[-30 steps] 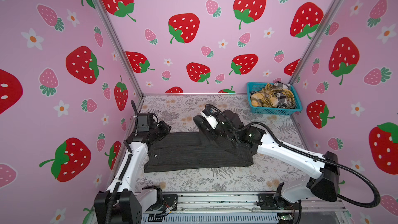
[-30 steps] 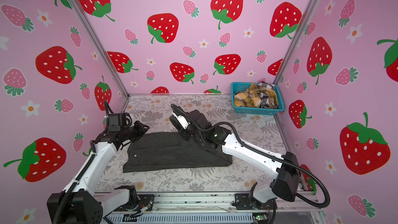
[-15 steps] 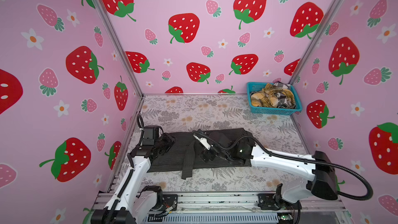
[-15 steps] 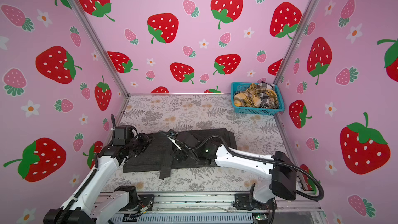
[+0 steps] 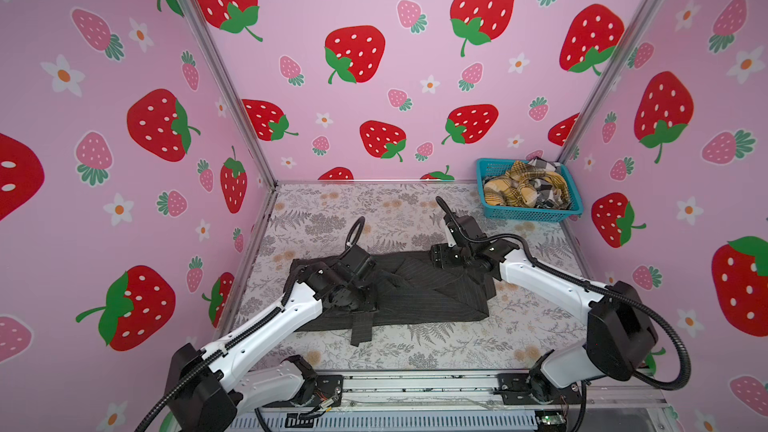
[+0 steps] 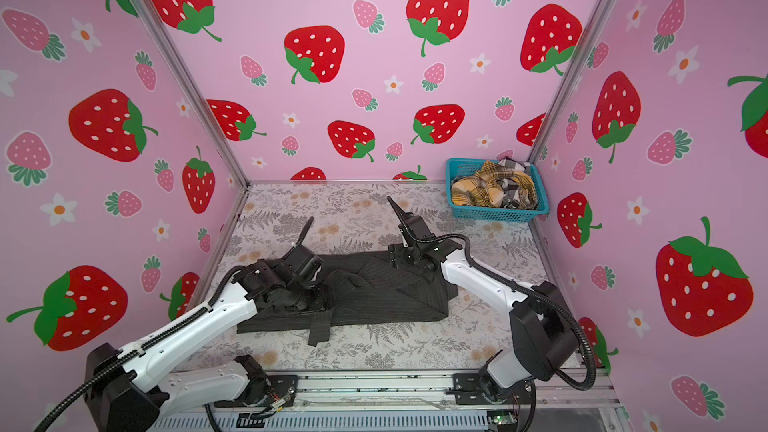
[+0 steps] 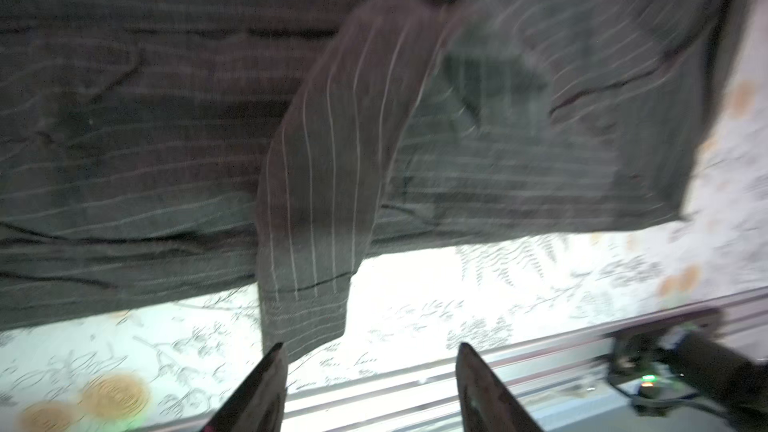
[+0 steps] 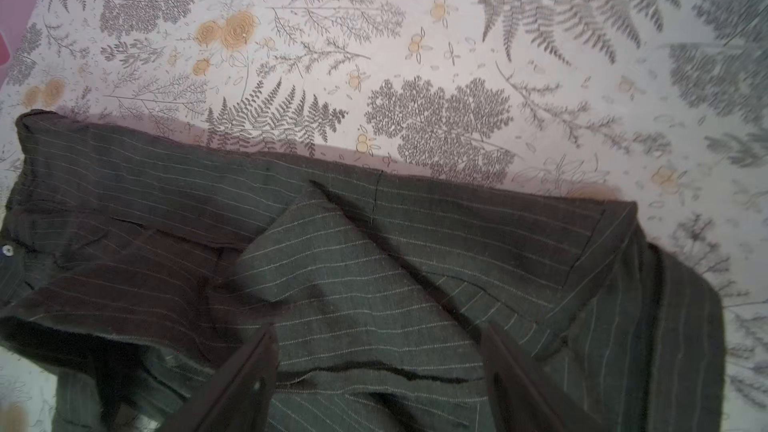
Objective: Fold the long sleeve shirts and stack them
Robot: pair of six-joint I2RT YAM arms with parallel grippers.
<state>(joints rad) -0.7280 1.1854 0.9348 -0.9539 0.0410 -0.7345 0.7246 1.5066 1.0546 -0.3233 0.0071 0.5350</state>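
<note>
The fern-print tabletop [image 5: 374, 209] carries a dark charcoal pinstriped shirt [image 5: 428, 292] near its middle. The shirt lies as a long flat band with its sleeves laid over the body. In the far right corner, a turquoise mesh basket [image 5: 528, 214] holds the mustard plaid shirt [image 5: 515, 193] and the black-and-white checked shirt [image 5: 542, 166], both crumpled. I judge I am midway through folding the first shirt. The left jaws stand open over the band's left part and the right jaws open over its far right part; both are empty. One sleeve cuff [image 5: 360, 332] pokes past the near edge. Next I should tuck it in, then fold the band end to end.
</note>
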